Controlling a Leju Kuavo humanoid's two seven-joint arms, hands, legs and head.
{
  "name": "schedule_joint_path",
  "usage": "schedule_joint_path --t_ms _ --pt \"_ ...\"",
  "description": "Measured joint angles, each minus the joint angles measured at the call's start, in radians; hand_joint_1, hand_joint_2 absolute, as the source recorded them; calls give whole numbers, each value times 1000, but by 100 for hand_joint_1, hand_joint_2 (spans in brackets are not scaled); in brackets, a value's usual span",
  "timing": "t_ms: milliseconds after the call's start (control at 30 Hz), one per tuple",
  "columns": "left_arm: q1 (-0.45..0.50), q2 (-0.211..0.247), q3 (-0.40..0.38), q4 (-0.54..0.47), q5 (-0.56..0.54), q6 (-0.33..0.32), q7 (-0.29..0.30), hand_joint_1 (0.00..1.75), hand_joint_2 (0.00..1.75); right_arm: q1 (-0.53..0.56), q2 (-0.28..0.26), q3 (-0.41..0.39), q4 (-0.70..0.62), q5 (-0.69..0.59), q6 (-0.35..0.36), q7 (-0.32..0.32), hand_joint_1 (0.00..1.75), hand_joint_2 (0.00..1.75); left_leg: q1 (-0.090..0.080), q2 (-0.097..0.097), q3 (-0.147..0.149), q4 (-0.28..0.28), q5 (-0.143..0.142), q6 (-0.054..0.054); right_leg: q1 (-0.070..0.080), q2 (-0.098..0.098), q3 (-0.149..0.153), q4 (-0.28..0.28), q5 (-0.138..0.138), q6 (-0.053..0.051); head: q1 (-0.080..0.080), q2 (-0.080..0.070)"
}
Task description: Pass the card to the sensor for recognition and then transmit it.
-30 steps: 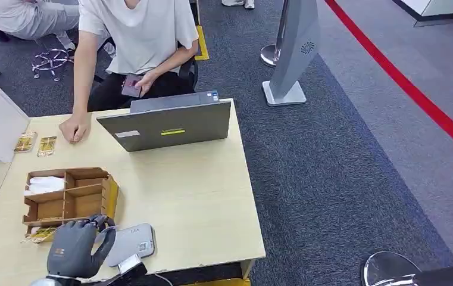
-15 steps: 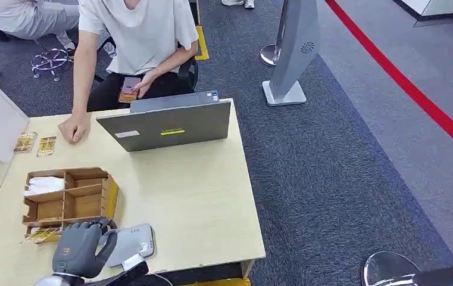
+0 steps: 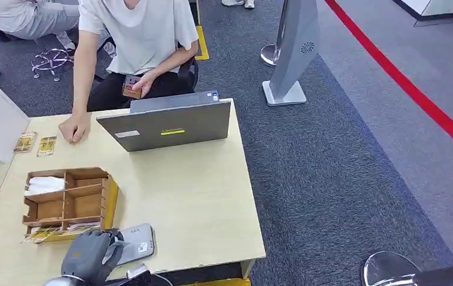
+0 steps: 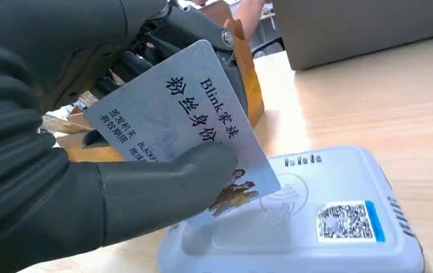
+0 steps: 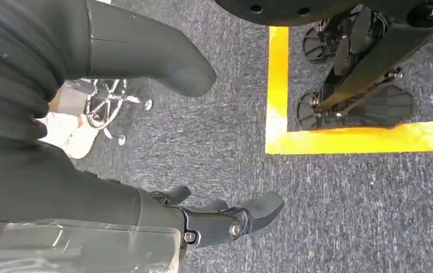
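My left hand (image 3: 91, 257) is at the table's front edge, pinching a pale blue card (image 4: 185, 133) with printed characters between thumb and fingers. The card is tilted, its lower corner just above the grey sensor pad (image 4: 316, 222) and over the pad's contactless mark. In the head view the sensor (image 3: 136, 242) lies flat beside my hand, partly covered by it. My right hand (image 5: 145, 136) hangs beside the body over grey carpet, thumb and fingers apart with nothing in them.
A wooden divided box (image 3: 69, 199) stands just behind the sensor. A grey laptop (image 3: 167, 124) is at the table's far side, with a seated person (image 3: 134, 36) behind it, one hand (image 3: 74, 128) on the table. Two gold cards (image 3: 36, 144) lie far left.
My left hand has drawn back toward the front edge and lowered, bringing the card down over the sensor. The seated person shifted the phone in their hand slightly.
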Motion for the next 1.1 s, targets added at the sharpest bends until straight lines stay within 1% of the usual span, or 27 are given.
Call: schedule_joint_path --t_ms 200,267,300,433,533,667,767,867,967,1033,1100 --pt "-7 10 -12 -1 6 5 0 175 175 0 -2 0 7 0 2 0 0 175 0 0 0 0 0 0 0 0 0 0 0 0 0 0" --pt "-8 10 -13 -9 2 22 0 175 175 0 -2 0 7 0 7 0 0 175 0 0 0 0 0 0 0 0 0 0 0 0 0 0" --pt "-9 9 -13 -22 -6 41 0 175 175 1 -2 0 6 -1 12 0 0 175 0 0 0 0 0 0 0 0 0 0 0 0 0 0" --pt "-45 -4 1 -136 -57 117 0 175 175 6 9 0 -27 0 50 -2 0 175 0 -1 -1 0 0 1 0 -1 0 0 0 0 0 0" --pt "-96 -14 28 -231 -74 127 3 175 175 9 19 0 -58 2 69 -12 0 175 0 -1 0 0 1 0 0 -1 0 0 1 0 0 0" --pt "-184 -23 74 -305 -107 160 17 175 175 12 27 0 -71 3 59 -16 0 175 0 -2 0 0 1 0 0 -2 0 0 1 0 1 0" --pt "-255 -25 113 -327 -113 162 26 175 175 12 27 0 -71 3 48 -16 0 175 0 -2 0 0 2 -1 0 -2 0 1 1 0 0 0" --pt "-285 -27 133 -338 -119 164 32 175 175 13 27 0 -70 3 43 -15 0 175 0 -2 0 0 2 -1 0 -1 0 1 1 -1 0 0" --pt "-324 -25 148 -337 -155 152 63 175 175 13 26 2 -66 3 28 -10 0 175 0 -2 -1 0 2 -1 0 -2 -1 1 1 0 1 0" --pt "-375 -21 162 -315 -178 126 84 175 175 12 22 2 -54 3 10 -8 0 175 0 -2 -1 0 2 -1 0 -2 0 1 1 0 1 0" --pt "-446 -8 173 -246 -204 89 90 175 175 12 7 3 -22 3 -14 -4 0 175 0 -3 -1 0 4 -1 0 -2 0 1 2 0 0 0"
